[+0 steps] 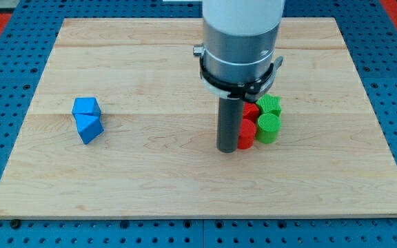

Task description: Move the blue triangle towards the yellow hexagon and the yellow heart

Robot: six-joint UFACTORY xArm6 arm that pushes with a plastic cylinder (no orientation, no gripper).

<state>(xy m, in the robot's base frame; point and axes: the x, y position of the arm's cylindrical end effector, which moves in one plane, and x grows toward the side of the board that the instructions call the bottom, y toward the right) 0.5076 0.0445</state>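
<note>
Two blue blocks touch each other at the view's left: an upper one and a lower one that looks triangular. My tip rests on the board right of centre, far to the right of the blue blocks. It stands against the left side of a red block. No yellow hexagon or yellow heart shows in the view; the arm's body hides part of the board behind it.
A second red block and two green ribbed blocks cluster just right of the tip. The wooden board lies on a blue pegboard surface.
</note>
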